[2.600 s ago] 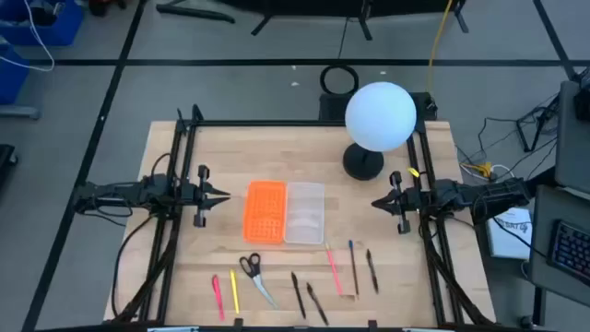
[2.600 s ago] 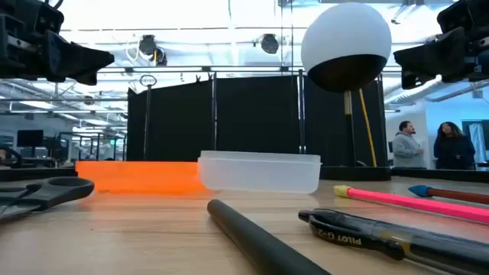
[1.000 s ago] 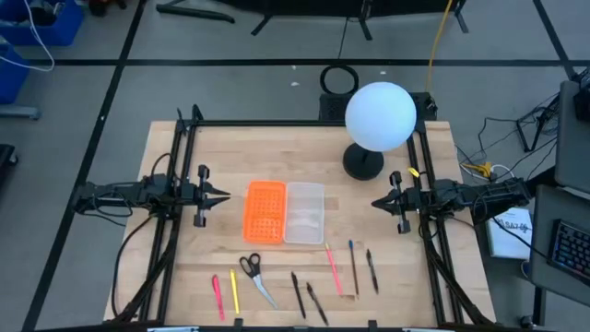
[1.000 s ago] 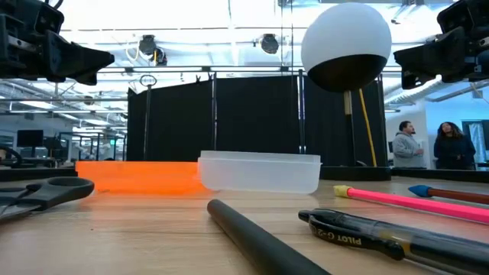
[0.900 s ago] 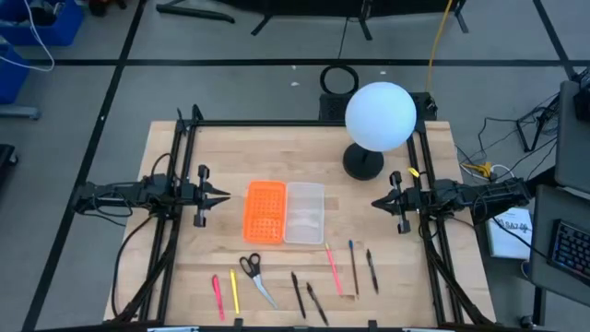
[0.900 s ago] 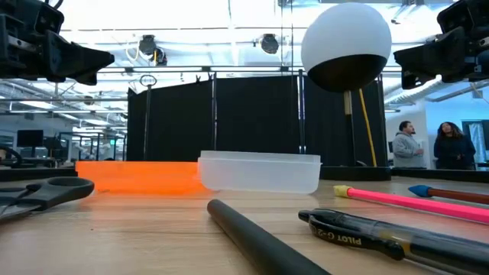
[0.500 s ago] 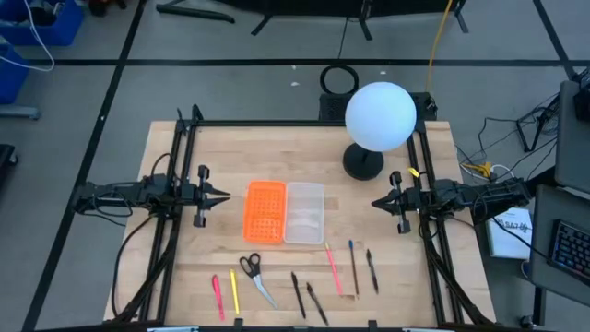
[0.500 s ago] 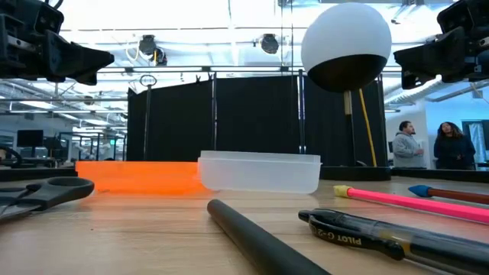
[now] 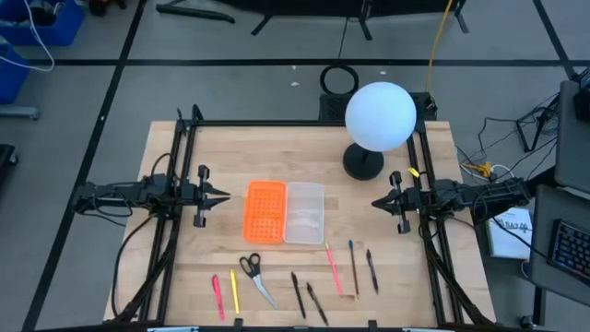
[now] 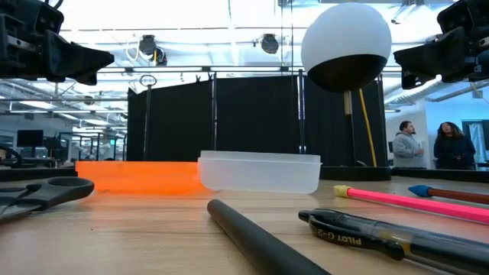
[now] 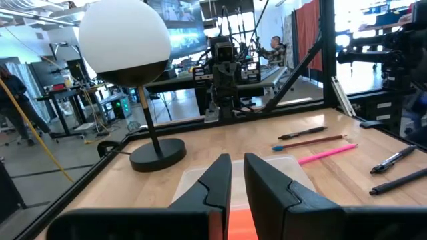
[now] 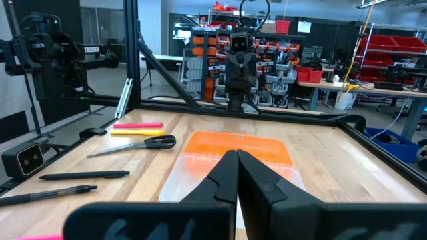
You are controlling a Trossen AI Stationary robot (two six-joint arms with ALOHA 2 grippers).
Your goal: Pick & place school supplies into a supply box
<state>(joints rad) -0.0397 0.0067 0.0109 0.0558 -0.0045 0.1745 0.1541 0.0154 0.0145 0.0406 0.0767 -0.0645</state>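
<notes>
The supply box lies open at the table's middle: its orange grid half (image 9: 265, 211) to the left, its translucent tray (image 9: 305, 212) to the right. Along the near edge lie a pink pen (image 9: 218, 297), a yellow pencil (image 9: 234, 291), scissors (image 9: 253, 275), two black pens (image 9: 298, 293), a pink pencil (image 9: 333, 269), a reddish-brown pencil (image 9: 353, 267) and another black pen (image 9: 371, 271). My left gripper (image 9: 226, 195) hovers left of the box, its fingers a narrow gap apart (image 11: 237, 167). My right gripper (image 9: 375, 203) hovers right of the box, shut (image 12: 235, 157).
A white globe lamp (image 9: 380, 116) stands on its dark base (image 9: 363, 163) at the far right of the table, close to my right arm. Black frame rails (image 9: 181, 148) run along both sides. Two people (image 10: 405, 145) stand in the room beyond.
</notes>
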